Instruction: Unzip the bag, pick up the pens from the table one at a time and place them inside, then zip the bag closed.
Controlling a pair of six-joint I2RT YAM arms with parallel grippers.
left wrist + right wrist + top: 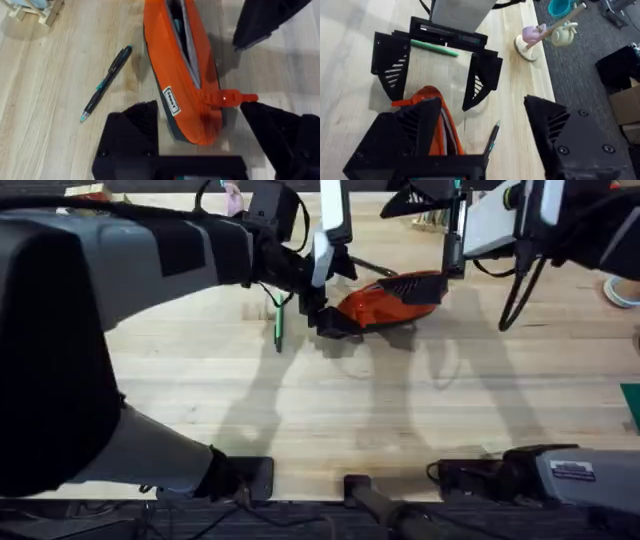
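One orange bag with dark blue base lay on the table, unzipped, dark lining showing; contents you couldn't tell. Green pen sat beside its left end, black pen alongside it. Left gripper straddled that end, jaws spread. Right gripper was likewise open over the bag.

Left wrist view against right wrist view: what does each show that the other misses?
Left wrist alone: the white label on the side of the elongated orange fabric pouch. Right wrist alone: the slim bright green pen lying on the light wooden table, beyond the open left end effector. Both: the pouch, its zipper partly open, and the slim black pen beside it.
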